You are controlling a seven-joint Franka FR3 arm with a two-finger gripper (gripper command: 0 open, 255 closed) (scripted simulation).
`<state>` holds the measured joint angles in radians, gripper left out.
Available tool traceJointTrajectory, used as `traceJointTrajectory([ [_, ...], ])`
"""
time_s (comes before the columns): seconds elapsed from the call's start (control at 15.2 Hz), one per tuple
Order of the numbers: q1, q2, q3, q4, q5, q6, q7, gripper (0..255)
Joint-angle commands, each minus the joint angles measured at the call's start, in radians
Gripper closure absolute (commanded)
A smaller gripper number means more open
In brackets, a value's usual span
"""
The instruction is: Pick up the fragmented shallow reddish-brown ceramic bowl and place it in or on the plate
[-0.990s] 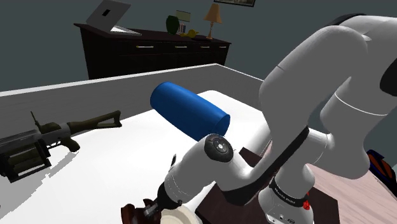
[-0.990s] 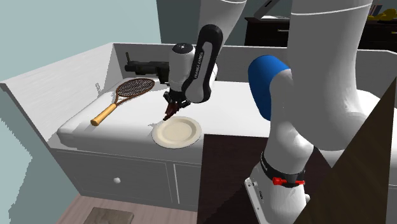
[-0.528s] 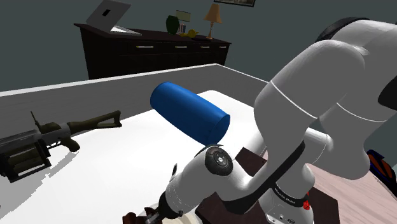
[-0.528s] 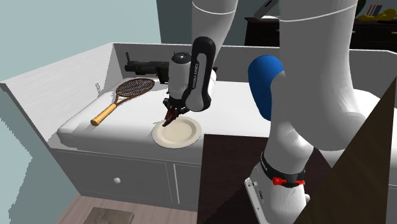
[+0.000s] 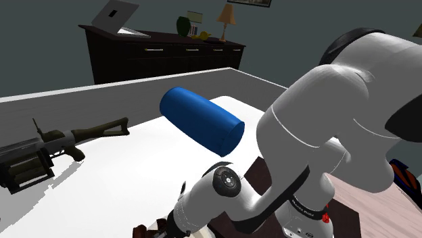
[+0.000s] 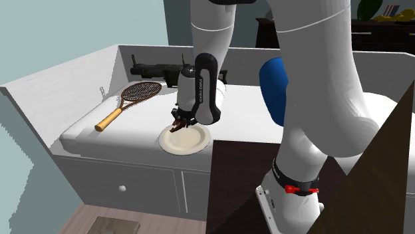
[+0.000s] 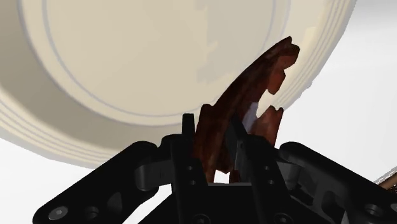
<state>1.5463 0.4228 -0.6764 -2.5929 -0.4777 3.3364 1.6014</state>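
A: Black tool point(image 7: 213, 130), holding anything?
B: Yes, it's clamped on the reddish-brown bowl point(image 7: 254, 83), a jagged shard, over the cream plate point(image 7: 127, 63) near the bed point(image 6: 143, 123) edge.
A: Finished?
B: It's lifted. Lowering and release remain, I'd say.

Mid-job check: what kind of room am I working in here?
Probably a bedroom in a house: the white bed-like surface carries a blue bolster, and a dark dresser with a lamp and a laptop on it stands behind.
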Motion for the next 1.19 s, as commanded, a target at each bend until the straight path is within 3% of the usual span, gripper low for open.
traceJointTrajectory([
  [0.0,0.007,0.014,0.004,-0.003,0.0,0.01,0.001,255],
  [0.33,0.007,0.014,0.004,-0.004,0.002,0.01,0.0,255],
  [0.4,0.012,0.013,0.001,-0.005,0.003,0.009,0.0,0],
  [0.73,0.007,0.014,0.004,-0.004,0.002,0.01,0.0,0],
  [0.86,0.113,-0.08,-0.094,-0.054,0.005,-0.044,-0.02,0],
  [0.99,0.27,-0.161,-0.245,-0.095,-0.001,-0.1,-0.028,0],
  [1.12,0.27,-0.161,-0.245,-0.094,-0.003,-0.1,-0.026,0],
])
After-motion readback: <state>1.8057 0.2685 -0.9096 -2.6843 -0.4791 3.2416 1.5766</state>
